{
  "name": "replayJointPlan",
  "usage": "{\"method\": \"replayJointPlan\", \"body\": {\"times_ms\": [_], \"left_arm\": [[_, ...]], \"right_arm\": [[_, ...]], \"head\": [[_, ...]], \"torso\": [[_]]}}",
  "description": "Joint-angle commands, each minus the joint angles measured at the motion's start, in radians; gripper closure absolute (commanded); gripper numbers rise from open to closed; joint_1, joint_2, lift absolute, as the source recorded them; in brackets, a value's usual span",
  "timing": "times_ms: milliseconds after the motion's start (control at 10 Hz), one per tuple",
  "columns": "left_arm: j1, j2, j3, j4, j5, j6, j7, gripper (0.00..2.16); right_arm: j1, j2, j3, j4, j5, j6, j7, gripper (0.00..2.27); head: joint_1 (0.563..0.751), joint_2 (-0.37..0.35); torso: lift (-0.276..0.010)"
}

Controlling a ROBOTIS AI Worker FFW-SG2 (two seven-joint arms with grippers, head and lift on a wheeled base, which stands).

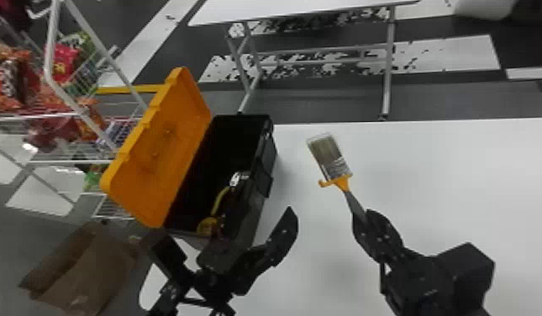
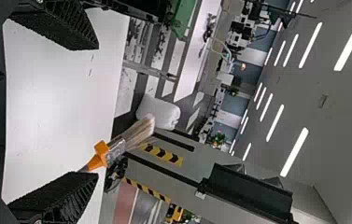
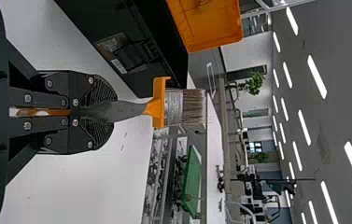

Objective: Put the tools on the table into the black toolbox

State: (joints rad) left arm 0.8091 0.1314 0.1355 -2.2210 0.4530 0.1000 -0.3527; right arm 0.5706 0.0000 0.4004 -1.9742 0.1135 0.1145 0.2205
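Left gripper [image 1: 224,230], jaws wide apart, in front of near end of black toolbox [image 1: 264,178], covers part of it; arm cut by bottom edge. Right gripper [image 1: 363,217] has jaws closed on handle of paintbrush [image 1: 329,159], held over white table [image 1: 459,176]; part of handle hidden. Toolbox's orange lid [image 1: 169,138] is open; inside dark, yellow items [image 1: 207,226] difficult to recognise. Farther, second table [image 1: 299,9], cut by top edge.
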Motion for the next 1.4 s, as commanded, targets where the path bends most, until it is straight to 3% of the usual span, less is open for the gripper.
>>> {"method": "replayJointPlan", "body": {"times_ms": [0,300,500,800,1100,1300], "left_arm": [[-0.013,-0.004,-0.004,-0.025,0.007,0.056,-0.005,0.02],[-0.054,-0.012,0.024,-0.063,0.082,0.231,-0.037,0.02],[-0.1,-0.01,0.079,-0.088,0.168,0.403,-0.058,0.02],[-0.131,-0.012,0.113,-0.126,0.196,0.473,-0.058,0.02],[-0.192,-0.012,0.144,-0.134,0.277,0.617,-0.058,0.02],[-0.208,-0.012,0.141,-0.134,0.303,0.639,-0.057,0.02]], "right_arm": [[0.018,0.001,0.001,-0.009,0.0,-0.048,0.017,2.21],[0.037,0.001,0.0,-0.008,0.0,-0.1,0.054,2.21],[0.049,0.001,-0.002,-0.005,0.0,-0.137,0.076,2.21],[0.064,0.0,-0.005,0.003,0.0,-0.155,0.103,2.21],[0.071,-0.009,-0.005,0.017,0.0,-0.164,0.114,2.21],[0.072,-0.012,-0.005,0.023,-0.002,-0.167,0.125,2.21]], "head": [[0.695,0.35],[0.695,0.35],[0.695,0.35],[0.695,0.35],[0.695,0.35],[0.695,0.35]], "torso": [[-0.075],[-0.075],[-0.075],[-0.075],[-0.075],[-0.075]]}}
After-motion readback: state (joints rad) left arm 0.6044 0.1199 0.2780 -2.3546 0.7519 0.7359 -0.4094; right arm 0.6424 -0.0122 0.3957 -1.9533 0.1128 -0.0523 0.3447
